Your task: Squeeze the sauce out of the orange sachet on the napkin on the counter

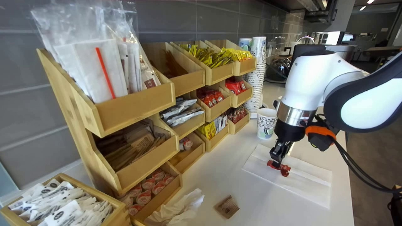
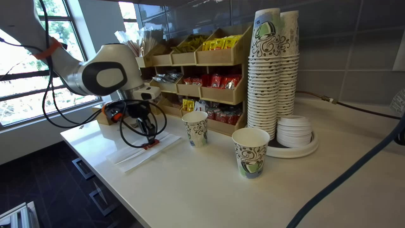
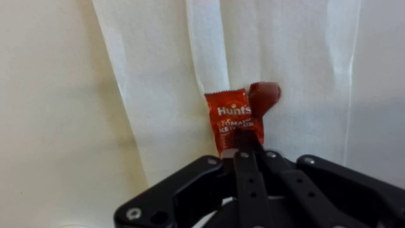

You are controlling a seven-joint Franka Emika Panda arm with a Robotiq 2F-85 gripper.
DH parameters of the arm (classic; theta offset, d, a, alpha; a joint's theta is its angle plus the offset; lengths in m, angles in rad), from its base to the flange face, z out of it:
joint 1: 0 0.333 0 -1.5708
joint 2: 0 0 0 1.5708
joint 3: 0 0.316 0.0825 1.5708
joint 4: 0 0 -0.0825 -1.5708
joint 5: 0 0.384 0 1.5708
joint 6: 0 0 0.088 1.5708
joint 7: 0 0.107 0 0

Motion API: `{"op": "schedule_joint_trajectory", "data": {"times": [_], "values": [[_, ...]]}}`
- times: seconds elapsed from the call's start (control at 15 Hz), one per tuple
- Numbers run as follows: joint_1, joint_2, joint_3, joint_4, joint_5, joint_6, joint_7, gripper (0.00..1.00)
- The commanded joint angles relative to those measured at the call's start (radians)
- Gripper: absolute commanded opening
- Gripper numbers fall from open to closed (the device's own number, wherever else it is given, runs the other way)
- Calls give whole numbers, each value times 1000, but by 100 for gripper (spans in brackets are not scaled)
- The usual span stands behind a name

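Gray tiles (image 1: 216,18) back the off-white counter (image 2: 202,190) that we see. Above it we find the Robotiq gripper (image 1: 276,163) pointing down, its fingers (image 3: 246,164) pressed together and their tips bearing on the Hunt's tomato ketchup packet (image 3: 226,115); whether a fold of it is pinched between them, we cannot tell. That packet lies on the folded white napkin (image 1: 304,188), which rests on the counter. In the wrist view we see a rounded dark-red patch (image 3: 265,95), resembling ketchup, touching the packet's edge at about half past one.

Farther out from the gripper, in an exterior view, we have a patterned paper cup (image 2: 196,134) between two and three o'clock, upright near the napkin, and a second cup (image 2: 250,158), also upright, at three. Two tall columns of stacked cups (image 2: 264,91) stand toward two, with white lids (image 2: 294,133) on a round tray (image 2: 297,154) just beside them.

With the gripper as our clock's center in an exterior view, the tiered wooden condiment rack (image 1: 135,108) sits toward ten, yellow packets (image 1: 209,56) heaped in upper bins and red packets (image 1: 211,98) below. Toward half past seven lies a printed brown packet (image 1: 226,207); toward eight, a crumpled pale wrapper (image 1: 182,207); toward half past eight, a wooden box (image 1: 120,213) of white sachets (image 1: 62,201).
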Motion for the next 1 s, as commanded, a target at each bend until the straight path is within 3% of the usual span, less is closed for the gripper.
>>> {"op": "schedule_joint_trajectory", "data": {"times": [0.0, 0.8, 0.87, 0.93], "values": [[13, 4, -11, 12, -41, 17, 28, 0], [21, -3, -5, 49, -90, -2, 59, 0], [24, -6, -4, 52, -95, -8, 69, 26], [27, -7, -4, 54, -94, -13, 73, 28]]}}
